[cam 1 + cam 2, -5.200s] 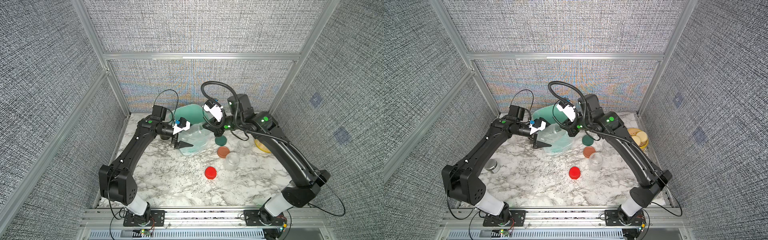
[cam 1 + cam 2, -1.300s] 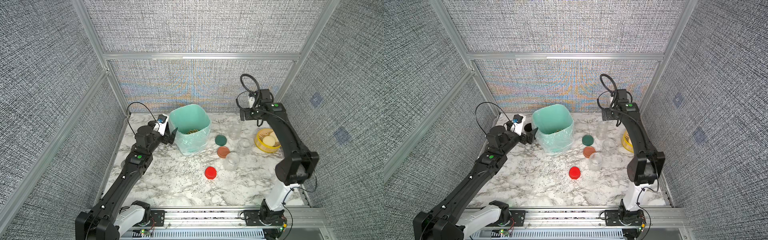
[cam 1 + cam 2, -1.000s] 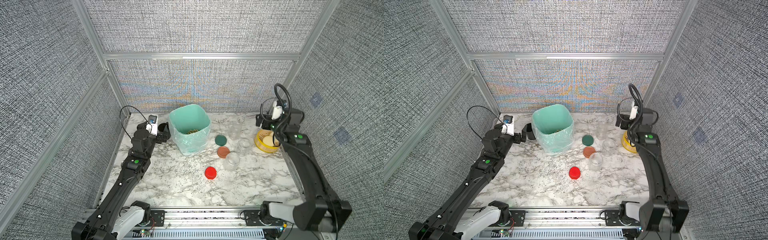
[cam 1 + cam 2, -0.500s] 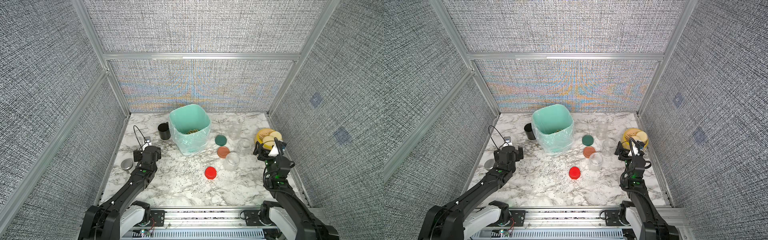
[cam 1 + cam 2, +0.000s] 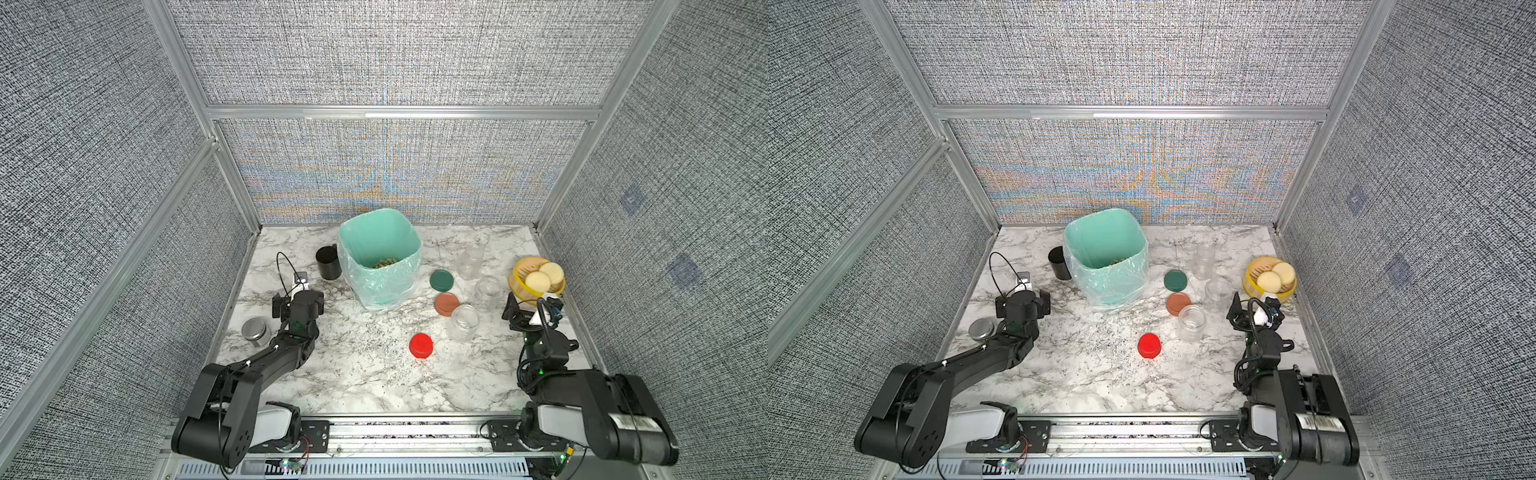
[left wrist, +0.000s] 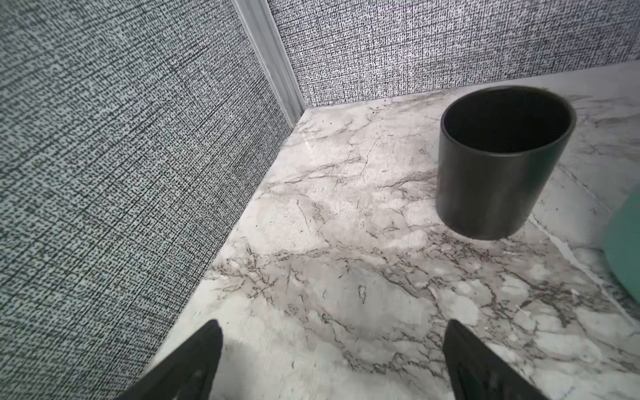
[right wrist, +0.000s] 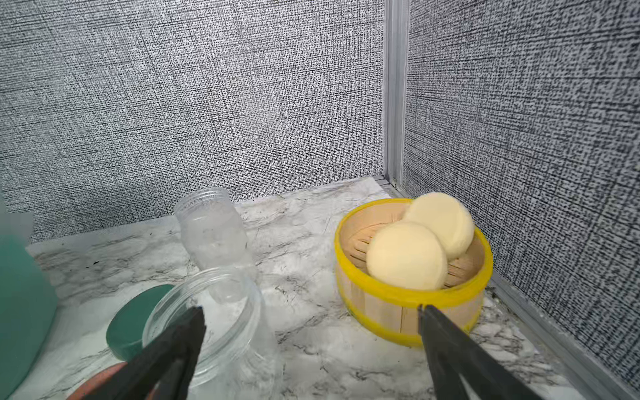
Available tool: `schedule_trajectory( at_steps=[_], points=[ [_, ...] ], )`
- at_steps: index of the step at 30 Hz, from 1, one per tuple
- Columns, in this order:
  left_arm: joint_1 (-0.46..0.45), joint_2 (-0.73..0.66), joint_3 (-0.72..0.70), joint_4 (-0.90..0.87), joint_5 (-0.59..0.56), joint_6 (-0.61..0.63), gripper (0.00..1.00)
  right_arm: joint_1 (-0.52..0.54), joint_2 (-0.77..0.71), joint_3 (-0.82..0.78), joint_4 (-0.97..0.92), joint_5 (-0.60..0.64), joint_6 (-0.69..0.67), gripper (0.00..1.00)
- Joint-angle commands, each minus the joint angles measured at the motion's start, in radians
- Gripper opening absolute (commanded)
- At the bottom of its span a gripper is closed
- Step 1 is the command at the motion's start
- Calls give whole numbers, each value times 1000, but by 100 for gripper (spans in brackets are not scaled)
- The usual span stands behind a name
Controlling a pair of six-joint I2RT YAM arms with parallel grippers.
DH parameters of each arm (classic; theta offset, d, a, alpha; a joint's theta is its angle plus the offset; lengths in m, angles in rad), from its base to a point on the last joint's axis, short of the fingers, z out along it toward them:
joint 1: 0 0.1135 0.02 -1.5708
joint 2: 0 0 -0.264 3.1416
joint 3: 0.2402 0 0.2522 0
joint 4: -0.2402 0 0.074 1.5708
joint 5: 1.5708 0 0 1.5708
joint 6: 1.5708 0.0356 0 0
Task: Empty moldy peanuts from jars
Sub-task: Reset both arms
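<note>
In a top view the peanuts lie in the green bin, well apart from the left gripper and right gripper. In the left wrist view the jaws stand apart, with the mug ahead. In the right wrist view the jaws stand apart, and an open jar is beside one finger.

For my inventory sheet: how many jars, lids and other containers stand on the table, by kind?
Clear jars: 3
Loose lids: 3
Black cup: 1
Steel tin: 1
Teal bin: 1
Steamer basket: 1
Total: 10

Bare marble front and centre, bin mid-back, mug beside it, jars and lids crowding right
</note>
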Motion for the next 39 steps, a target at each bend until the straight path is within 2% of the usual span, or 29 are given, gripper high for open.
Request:
schedule_trajectory(
  at_steps=[1, 4, 6, 9, 11, 17, 24, 29, 39],
  points=[
    [32, 27, 42, 0, 89, 15, 100, 17, 50, 23, 155, -11, -40, 98],
    [65, 35, 54, -5, 163, -27, 100, 25, 75, 47, 158, -30, -58, 98],
    [106, 78, -1, 130, 239, -59, 100, 26, 62, 66, 104, -41, -63, 98],
    [115, 182, -23, 278, 229, -56, 100, 34, 55, 101, 32, -51, -77, 98],
    [119, 183, 8, 217, 243, -60, 100, 38, 59, 125, -8, -62, -88, 98],
    [126, 182, 10, 210, 251, -63, 100, 72, 63, 173, -94, -26, -118, 98],
    [126, 181, 9, 212, 251, -63, 100, 72, 63, 179, -102, -75, -138, 98],
    [125, 181, 9, 212, 251, -63, 100, 85, 71, 197, -127, -33, -141, 98],
    [126, 181, 9, 211, 251, -63, 100, 85, 70, 195, -127, -30, -143, 98]
  ],
)
